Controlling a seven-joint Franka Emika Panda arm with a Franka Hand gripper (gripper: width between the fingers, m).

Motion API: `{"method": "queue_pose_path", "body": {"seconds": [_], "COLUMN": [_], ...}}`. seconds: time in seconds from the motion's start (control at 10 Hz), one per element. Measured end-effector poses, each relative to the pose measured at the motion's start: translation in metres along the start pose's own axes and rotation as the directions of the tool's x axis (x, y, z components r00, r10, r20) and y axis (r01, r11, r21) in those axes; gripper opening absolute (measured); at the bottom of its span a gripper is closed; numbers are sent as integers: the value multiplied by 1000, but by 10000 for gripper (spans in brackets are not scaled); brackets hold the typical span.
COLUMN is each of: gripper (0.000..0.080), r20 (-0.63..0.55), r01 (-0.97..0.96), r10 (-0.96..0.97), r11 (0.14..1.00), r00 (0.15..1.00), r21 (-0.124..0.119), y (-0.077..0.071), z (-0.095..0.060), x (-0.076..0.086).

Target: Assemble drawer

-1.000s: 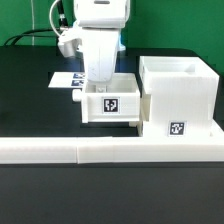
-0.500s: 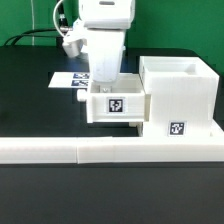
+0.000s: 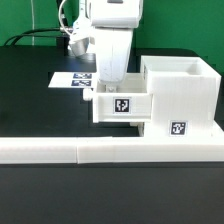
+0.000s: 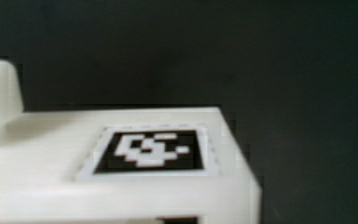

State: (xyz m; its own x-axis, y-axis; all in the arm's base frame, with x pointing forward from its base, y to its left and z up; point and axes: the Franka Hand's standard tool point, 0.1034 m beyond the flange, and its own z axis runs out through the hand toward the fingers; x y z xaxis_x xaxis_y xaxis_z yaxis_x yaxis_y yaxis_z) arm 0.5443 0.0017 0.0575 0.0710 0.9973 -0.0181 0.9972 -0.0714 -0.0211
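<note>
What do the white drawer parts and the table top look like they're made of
The small drawer box and the larger drawer housing look like matte white plastic, perhaps 3D-printed: uniform colour, thick walls, dull sheen. The table top looks like black fabric or matte sheet; unclear which.

You are looking at one drawer box (image 3: 122, 104), one drawer housing (image 3: 180, 92), and one marker board (image 3: 70, 79).

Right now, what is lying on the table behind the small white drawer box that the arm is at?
Behind the small drawer box lies the marker board, flat on the black table. Only its end on the exterior view's left shows; the rest is covered by the gripper and the box.
</note>
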Motion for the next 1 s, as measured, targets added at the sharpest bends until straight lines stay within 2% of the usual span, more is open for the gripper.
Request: {"method": "queue_pose_path", "body": {"seconds": [0.3, 0.6, 1.0], "gripper": [42, 42, 42], "r20": [0, -8, -7], "r01": [2, 12, 14], "r10": [-2, -13, -14], "r11": [1000, 1000, 1000], "r00": [1000, 1000, 1000], "r21": [5, -13, -14], "y": [-3, -3, -3], "z": [2, 3, 3], "x": [1, 8, 7]}}
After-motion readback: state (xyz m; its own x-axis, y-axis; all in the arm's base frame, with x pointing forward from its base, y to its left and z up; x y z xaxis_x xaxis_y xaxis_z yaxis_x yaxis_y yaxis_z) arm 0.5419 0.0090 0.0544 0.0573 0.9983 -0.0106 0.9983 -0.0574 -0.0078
